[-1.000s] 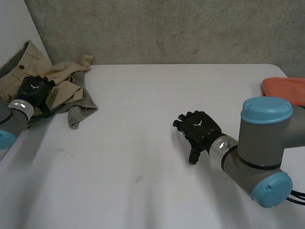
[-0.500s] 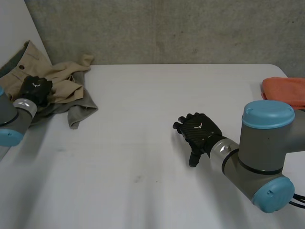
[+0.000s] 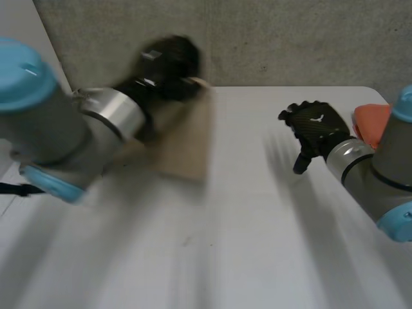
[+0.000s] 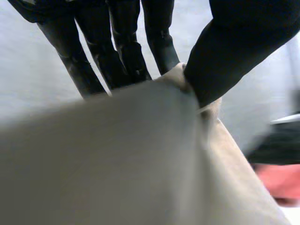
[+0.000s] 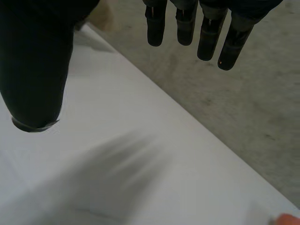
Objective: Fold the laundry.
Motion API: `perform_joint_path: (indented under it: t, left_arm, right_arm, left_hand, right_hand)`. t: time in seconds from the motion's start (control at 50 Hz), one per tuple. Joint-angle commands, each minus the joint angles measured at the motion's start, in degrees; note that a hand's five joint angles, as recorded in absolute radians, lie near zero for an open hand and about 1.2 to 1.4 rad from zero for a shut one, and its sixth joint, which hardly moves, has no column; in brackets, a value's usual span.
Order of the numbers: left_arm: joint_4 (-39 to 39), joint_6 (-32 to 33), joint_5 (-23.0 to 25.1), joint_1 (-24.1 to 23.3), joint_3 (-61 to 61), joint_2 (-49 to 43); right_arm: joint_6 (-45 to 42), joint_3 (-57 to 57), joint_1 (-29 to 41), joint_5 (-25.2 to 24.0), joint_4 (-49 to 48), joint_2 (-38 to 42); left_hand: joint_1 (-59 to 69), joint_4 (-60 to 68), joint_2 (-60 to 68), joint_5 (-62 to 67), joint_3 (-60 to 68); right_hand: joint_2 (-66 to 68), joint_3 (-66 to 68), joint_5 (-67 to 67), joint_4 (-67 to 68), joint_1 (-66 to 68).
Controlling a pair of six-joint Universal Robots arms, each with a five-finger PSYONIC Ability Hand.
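The tan garment [image 3: 185, 145] hangs under the left hand [image 3: 168, 61], pinched between its fingers [image 4: 126, 51] and thumb. Hold the pinch firmly and lay the cloth flat on the tabletop [image 3: 244, 225]. The long axis runs downward from the pinch, free end lowest. The right hand [image 3: 313, 125] is spread and empty.

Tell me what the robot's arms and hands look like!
The left arm and right arm are fat grey tubes with round light-blue caps and shiny silver wrist rings. The left hand and right hand are black, with slim fingers and a thicker thumb. The right hand's back bears a small white mark.
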Motion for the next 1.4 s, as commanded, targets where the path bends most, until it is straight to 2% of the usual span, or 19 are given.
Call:
perform_joint_path:
  t: [0.02,0.04,0.12,0.32,0.42,0.5,0.6,0.78,0.86,1.0,1.14,1.22,1.24,1.36,1.4]
  left_arm:
    - [-0.9,-1.9,0.8,-11.9,6.4,-11.4]
    - [-1.3,-1.9,0.4,-11.8,6.6,-11.5]
    - [-2.8,-0.7,-0.8,-11.3,6.5,-11.5]
    - [-7.4,10.5,-3.9,-2.2,-3.3,-2.8]
    - [-7.4,15.9,-4.8,-0.1,-8.5,-0.6]
    - [-7.2,20.0,-6.7,4.9,-11.1,-0.7]
    - [-7.2,20.8,-8.1,8.0,-11.6,-1.1]
    - [-7.0,20.7,-8.3,9.3,-12.9,-1.1]
    - [-6.6,20.7,-8.3,9.3,-13.3,-0.9]
    - [-4.2,20.4,-8.3,9.6,-14.8,-0.4]
    - [-3.4,20.2,-8.3,9.6,-15.7,0.0]
    - [-3.3,20.2,-8.3,9.8,-15.9,0.4]
    - [-3.2,20.2,-8.3,9.8,-15.9,0.5]
    - [-3.2,20.1,-8.4,10.3,-16.0,1.7]
    - [-3.2,20.1,-8.3,10.5,-16.2,2.3]
  right_arm:
    - [0.1,-0.8,-2.0,0.5,0.0,0.0]
    - [0.0,-0.8,-2.1,0.5,0.1,0.0]
    - [0.0,-0.8,-2.8,0.5,0.1,0.1]
    - [-1.0,-1.5,-3.4,-0.7,1.1,-0.3]
    - [-5.6,-0.3,-2.4,-5.3,7.3,-2.2]
    - [-9.3,1.6,0.2,-9.7,13.3,-3.5]
    - [-10.0,6.1,6.0,-11.0,15.9,-3.4]
    - [-7.9,16.2,12.3,-10.5,4.0,-3.5]
    - [-3.4,17.1,16.1,-10.3,2.2,-3.2]
    - [-1.8,16.7,18.5,-10.1,1.4,0.9]
    - [-2.1,15.0,20.6,-6.4,-0.2,4.4]
    - [-2.1,13.8,20.6,-3.0,-3.3,6.0]
    - [-2.2,13.3,20.6,-1.8,-4.0,6.0]
    - [-1.2,11.2,20.5,-0.2,-5.9,4.9]
    - [-1.0,9.6,20.4,0.1,-6.9,1.1]
  left_hand:
    - [-48.8,-50.2,-50.1,-47.6,-49.8]
    - [-57.2,-58.7,-58.6,-56.1,-58.3]
    - [-55.7,-57.1,-57.0,-54.5,-56.7]
    - [-53.8,-55.2,-55.2,-52.7,-54.9]
    - [-53.8,-55.2,-55.2,-52.7,-54.9]
    - [-53.8,-55.2,-55.2,-52.7,-54.9]
    - [-53.8,-55.2,-55.2,-52.7,-54.9]
    - [-54.7,-56.1,-56.0,-53.5,-55.7]
    - [-55.0,-56.4,-56.3,-53.8,-56.1]
    - [-54.7,-56.1,-56.0,-53.5,-55.7]
    - [-54.7,-56.1,-56.0,-53.5,-55.7]
    - [-54.7,-56.1,-56.0,-53.5,-55.7]
    - [-54.7,-56.1,-56.0,-53.5,-55.7]
    - [-54.8,-56.3,-56.2,-53.7,-55.9]
    - [-54.8,-56.3,-56.2,-53.7,-55.9]
  right_hand:
    - [-2.7,-2.4,-3.9,-3.6,-1.7]
    - [-2.7,-2.4,-3.9,-3.6,-1.7]
    - [-2.7,-2.4,-3.9,-3.6,-1.7]
    - [-2.7,-2.4,-3.9,-3.6,-1.7]
    - [-2.7,-2.4,-3.9,-3.6,-1.7]
    - [-2.7,-2.4,-3.9,-3.6,-1.7]
    - [-2.7,-2.4,-3.9,-3.6,-1.7]
    - [-2.7,-2.4,-3.9,-3.6,-1.7]
    - [-1.0,-0.7,-2.2,-1.8,0.1]
    - [2.3,2.5,1.0,1.4,3.3]
    - [17.5,17.8,16.3,16.7,18.6]
    - [49.8,50.1,48.5,48.9,50.8]
    - [67.1,67.4,65.9,66.3,68.1]
    - [67.3,67.6,66.1,66.4,68.3]
    - [67.3,67.6,66.1,66.4,68.3]
